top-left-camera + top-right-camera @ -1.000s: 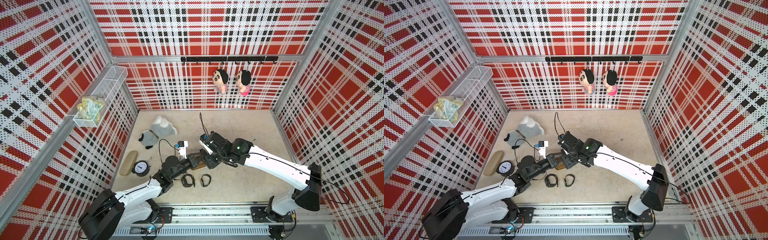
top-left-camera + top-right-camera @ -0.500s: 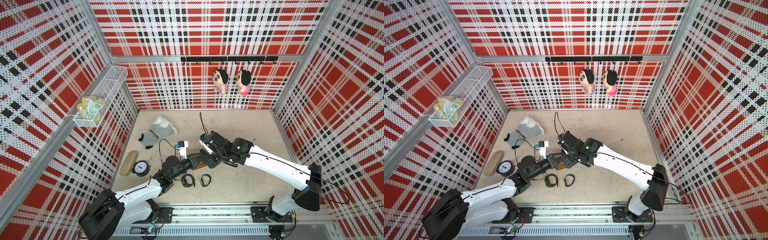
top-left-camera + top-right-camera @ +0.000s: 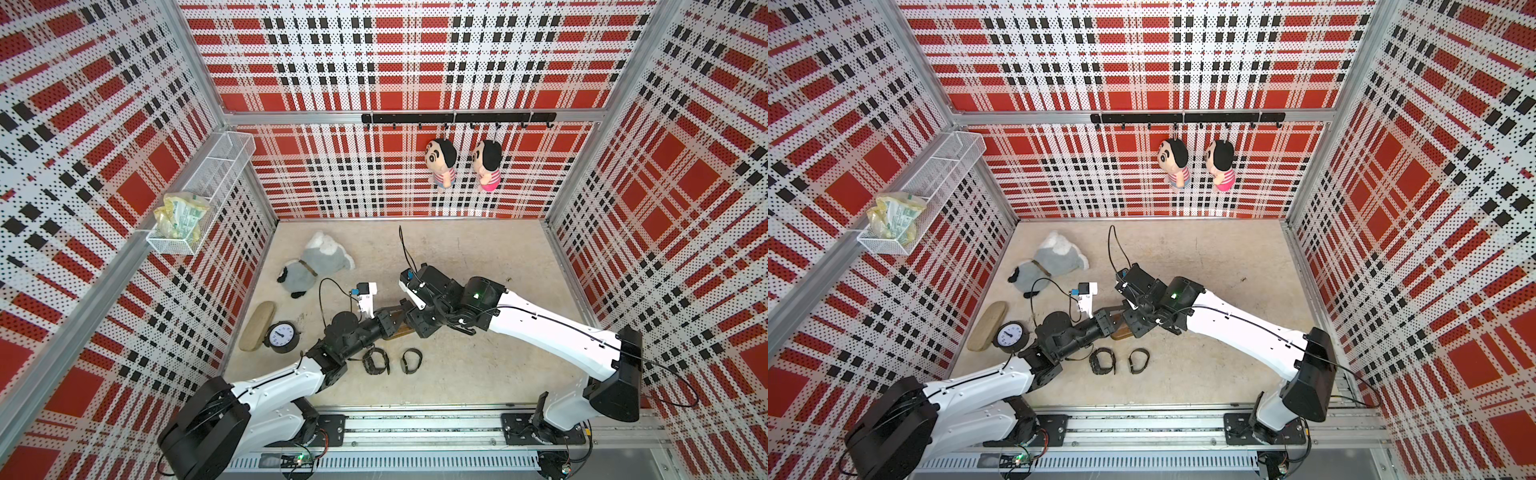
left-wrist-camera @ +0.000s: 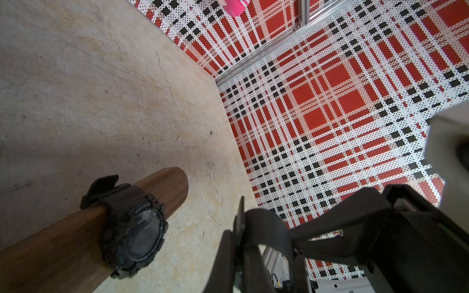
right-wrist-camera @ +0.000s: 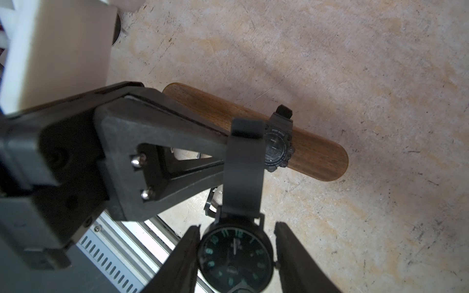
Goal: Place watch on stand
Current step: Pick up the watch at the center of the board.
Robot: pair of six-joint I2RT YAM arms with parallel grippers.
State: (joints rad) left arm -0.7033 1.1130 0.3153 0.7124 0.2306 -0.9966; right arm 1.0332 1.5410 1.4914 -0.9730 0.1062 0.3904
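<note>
The stand (image 5: 317, 157) is a brown wooden bar, and a chunky black watch (image 5: 278, 147) is strapped around it near its round end. A second watch (image 5: 236, 256), with a round dark dial, hangs in the air beside the bar. My left gripper (image 4: 241, 236) is shut on its black strap (image 5: 243, 172). My right gripper (image 5: 236, 228) is closed on the round case from both sides. In both top views the two grippers meet over the stand (image 3: 400, 330) (image 3: 1124, 332), hiding most of it.
Two more dark watches (image 3: 376, 361) (image 3: 411, 360) lie on the floor close in front of the stand. A round black clock (image 3: 281, 336) and a beige oval board (image 3: 257, 326) sit at the left. A grey plush (image 3: 316, 266) lies further back.
Both arms stay in almost the same pose over the stand. Nothing on the floor has shifted.
</note>
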